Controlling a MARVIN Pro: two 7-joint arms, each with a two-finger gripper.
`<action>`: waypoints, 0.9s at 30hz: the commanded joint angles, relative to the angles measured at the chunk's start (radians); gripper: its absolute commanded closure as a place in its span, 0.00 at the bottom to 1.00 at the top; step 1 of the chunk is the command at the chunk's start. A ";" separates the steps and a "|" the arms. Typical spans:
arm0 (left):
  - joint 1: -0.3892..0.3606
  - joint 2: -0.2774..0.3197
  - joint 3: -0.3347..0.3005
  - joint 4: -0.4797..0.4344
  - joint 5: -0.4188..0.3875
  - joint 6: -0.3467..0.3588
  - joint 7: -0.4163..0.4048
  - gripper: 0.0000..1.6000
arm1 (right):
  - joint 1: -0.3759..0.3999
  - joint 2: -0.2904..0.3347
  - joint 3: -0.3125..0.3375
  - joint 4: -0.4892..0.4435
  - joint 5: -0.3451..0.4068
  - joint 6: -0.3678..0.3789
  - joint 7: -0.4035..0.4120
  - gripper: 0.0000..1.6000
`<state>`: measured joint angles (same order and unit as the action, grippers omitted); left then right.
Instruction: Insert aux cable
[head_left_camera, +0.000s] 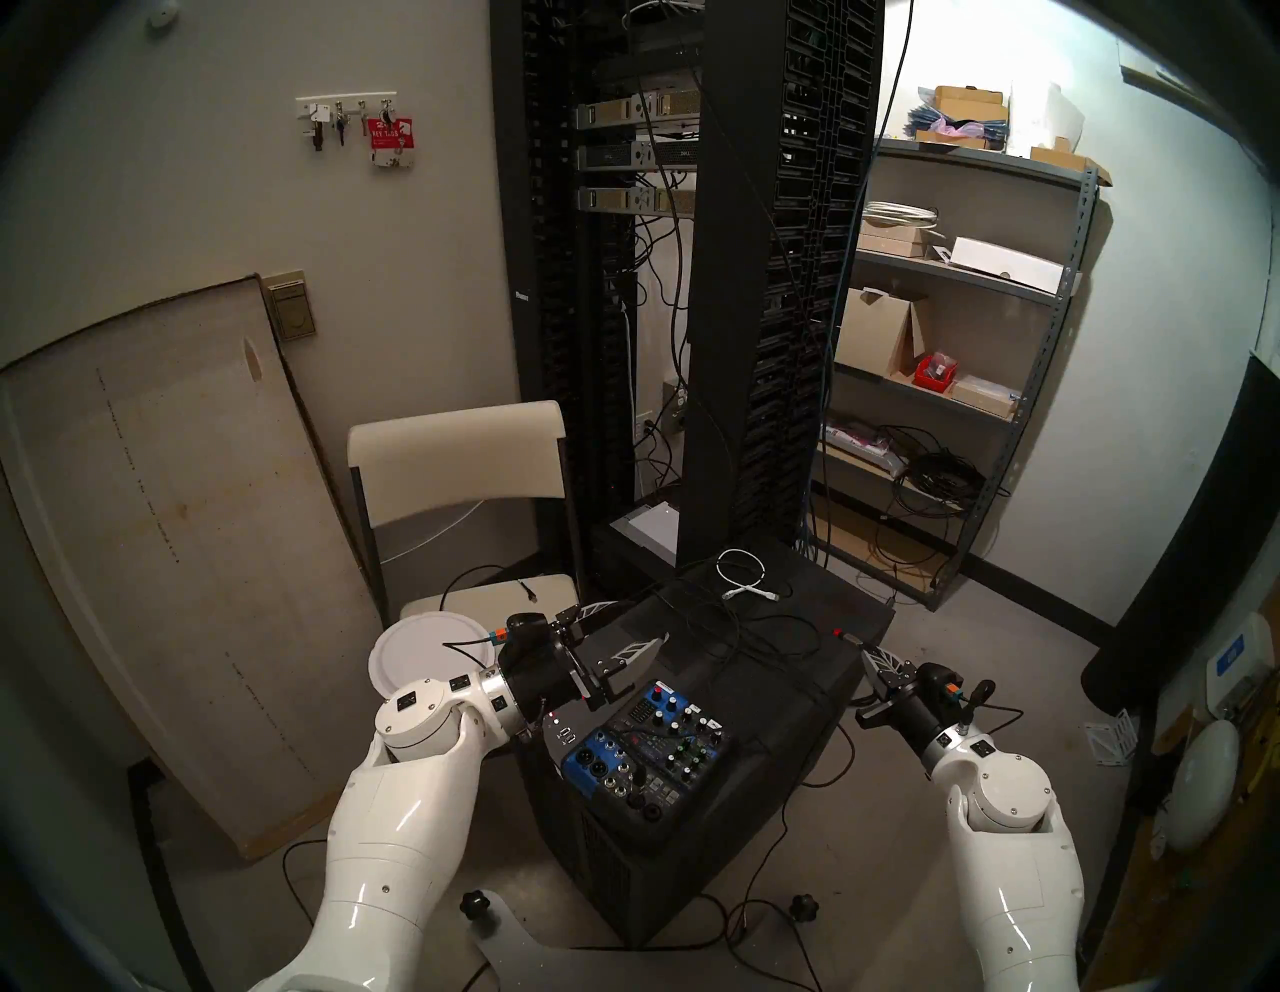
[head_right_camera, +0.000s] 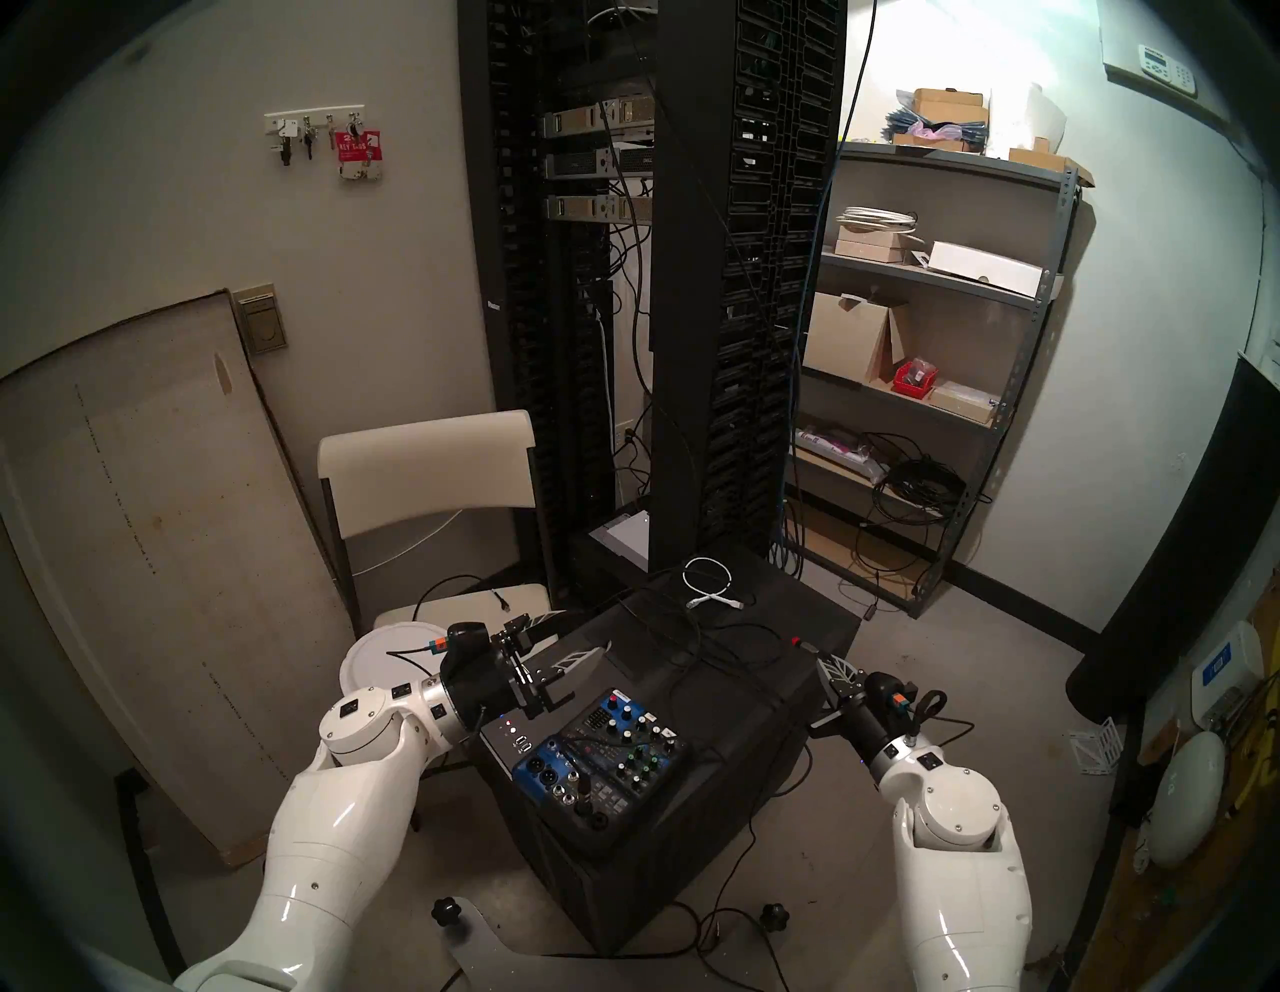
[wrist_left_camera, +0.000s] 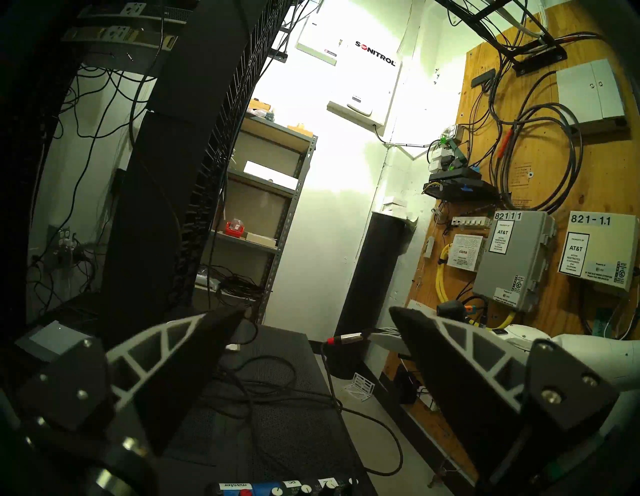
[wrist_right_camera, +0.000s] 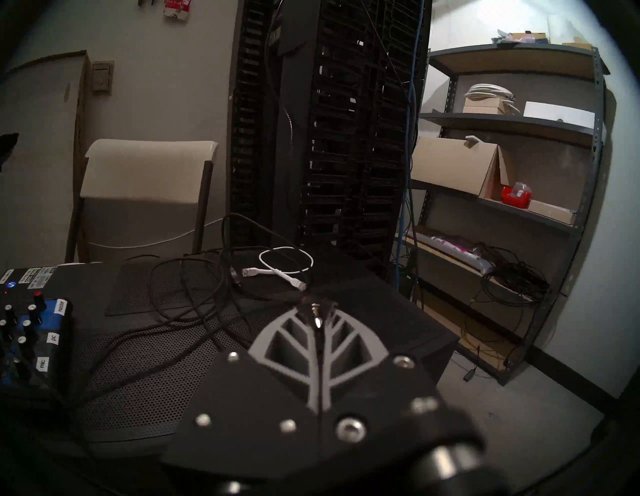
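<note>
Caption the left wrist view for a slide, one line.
Open left gripper faces the right gripper, which holds the aux cable by its red-banded plug beyond the black cabinet.

L pincer (head_left_camera: 627, 627) fingers apart; R pincer (head_left_camera: 874, 655) fingers pressed together.

Dim equipment room around a tall black server rack (head_left_camera: 692, 277).
Left of the rack stands a cream folding chair (head_left_camera: 457, 471); right of it, grey metal shelving (head_left_camera: 970, 346) against a brightly lit white wall (head_left_camera: 1163, 346).

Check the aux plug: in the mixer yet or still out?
Out. The right pincer is shut on the plug, held beyond the case's right edge, away from the mixer.
</note>
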<state>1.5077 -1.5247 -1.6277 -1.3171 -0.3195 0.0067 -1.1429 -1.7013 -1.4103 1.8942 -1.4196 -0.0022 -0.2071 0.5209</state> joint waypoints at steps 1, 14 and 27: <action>-0.003 -0.002 -0.001 -0.009 -0.003 -0.003 -0.001 0.00 | 0.092 -0.008 -0.006 -0.008 0.008 -0.051 -0.025 1.00; -0.003 -0.004 -0.004 -0.006 -0.009 -0.005 -0.001 0.00 | -0.010 -0.059 -0.053 -0.132 0.118 -0.016 0.101 1.00; 0.006 -0.012 -0.013 -0.009 -0.084 0.099 -0.072 0.00 | -0.193 -0.141 -0.081 -0.279 0.099 -0.014 0.171 1.00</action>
<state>1.5115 -1.5255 -1.6344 -1.3109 -0.3520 0.0514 -1.1796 -1.8004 -1.5102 1.8285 -1.6034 0.0939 -0.2113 0.6840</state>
